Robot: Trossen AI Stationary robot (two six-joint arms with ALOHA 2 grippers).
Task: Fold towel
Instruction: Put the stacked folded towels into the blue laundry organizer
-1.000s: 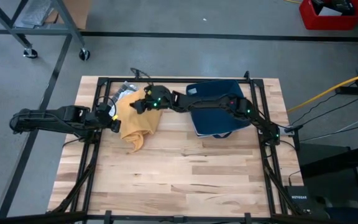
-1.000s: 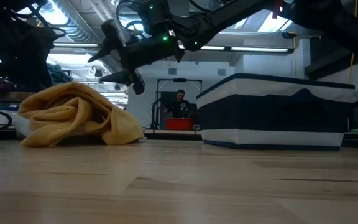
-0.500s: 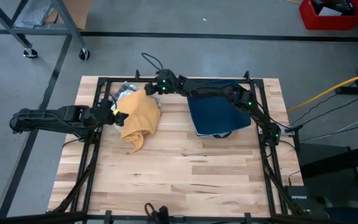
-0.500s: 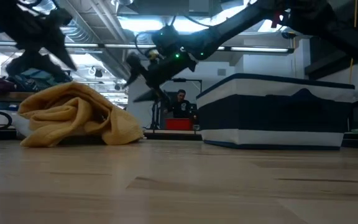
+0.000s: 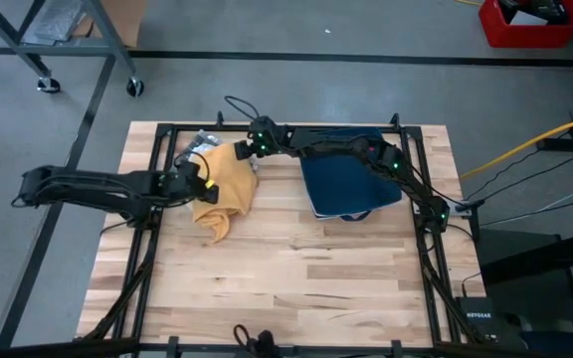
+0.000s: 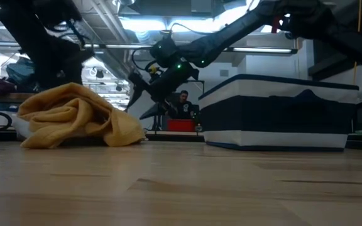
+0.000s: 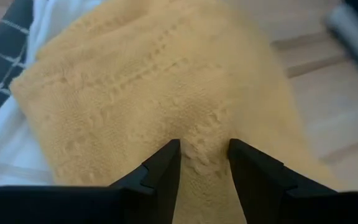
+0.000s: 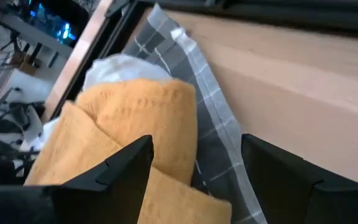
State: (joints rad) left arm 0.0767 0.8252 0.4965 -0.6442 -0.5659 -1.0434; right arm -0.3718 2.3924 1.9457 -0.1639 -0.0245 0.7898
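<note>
Two grippers at the yellow towel (image 5: pixel 221 189), back-left part of the table (image 5: pixel 296 288).

Left gripper (image 7: pixel 204 163): fingers apart, tips hovering above the towel's knit, nothing between them. Not clamped as far as I can see. High view puts the left gripper (image 5: pixel 200 187) at the towel's left edge, arm reaching in from the table's left side.

Right gripper (image 8: pixel 196 171): jaws wide apart, nothing between them, hovering over the towel's back edge. In the high view the right gripper (image 5: pixel 250 146) sits at the towel's back-right corner, arm stretched across from the right.

Towel is a crumpled heap, not flat, one point trailing toward the table's front.

Around it:
- grey-checked white cloth (image 8: pixel 213 124) under and behind the towel, against the back frame rail
- navy-and-white fabric box (image 5: pixel 349 175) to the right, apart from the towel

View differences:
- low view shows the towel (image 6: pixel 74 122) as a tall lump; the navy item (image 6: pixel 281 113) looks like a thick block with white bands
- low view also shows a person (image 6: pixel 182 105) far behind the table
- the checked cloth reads clearly only from the right wrist; the left wrist view catches just a strip of it
</note>
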